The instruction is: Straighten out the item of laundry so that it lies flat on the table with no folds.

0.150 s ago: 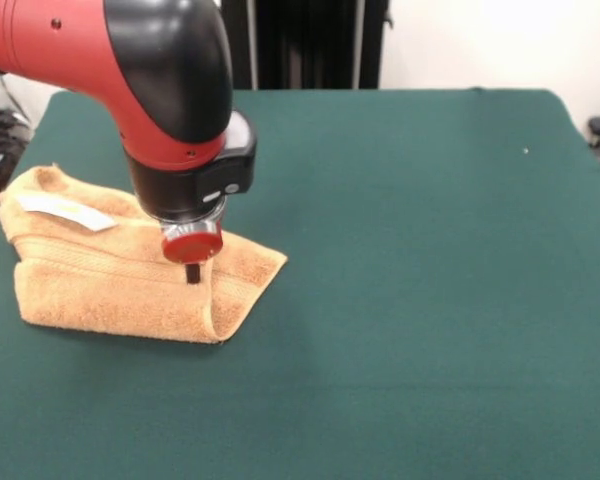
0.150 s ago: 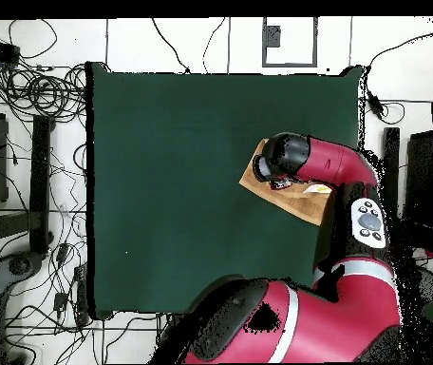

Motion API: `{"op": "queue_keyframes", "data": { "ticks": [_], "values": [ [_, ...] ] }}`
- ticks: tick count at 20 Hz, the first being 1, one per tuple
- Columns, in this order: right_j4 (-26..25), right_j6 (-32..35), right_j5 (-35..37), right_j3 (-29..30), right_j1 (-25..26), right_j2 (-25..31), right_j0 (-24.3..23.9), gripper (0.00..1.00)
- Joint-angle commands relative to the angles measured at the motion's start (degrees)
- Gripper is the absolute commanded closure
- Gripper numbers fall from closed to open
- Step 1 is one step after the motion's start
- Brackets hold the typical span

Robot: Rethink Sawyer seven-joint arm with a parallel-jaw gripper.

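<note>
Green table (image 1: 430, 300) | folded towel (image 1: 100, 285) | gripper (image 1: 192, 272) on its top

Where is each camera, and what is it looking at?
Front view: sits across the table, facing the robot; shows the folded towel, with the red and black arm and end effector coming down onto it.
Overhead view: hangs above, looking straight down at the table; the robot's base and arm reach up from the bottom, covering much of the towel.
Both show towel, table and arm.
</note>
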Motion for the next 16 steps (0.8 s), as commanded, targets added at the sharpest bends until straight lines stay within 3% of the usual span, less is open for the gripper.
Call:
{"op": "queue_keyframes", "data": {
  "ticks": [1,10,16],
  "values": [
    [1.50,3.00,-0.04,4.37,3.18,2.73,2.90,1.00],
    [1.09,2.73,0.44,3.91,3.10,1.99,3.41,1.00],
    [-0.53,1.35,-1.22,7.91,-0.56,0.27,3.49,1.00]
  ]
}}
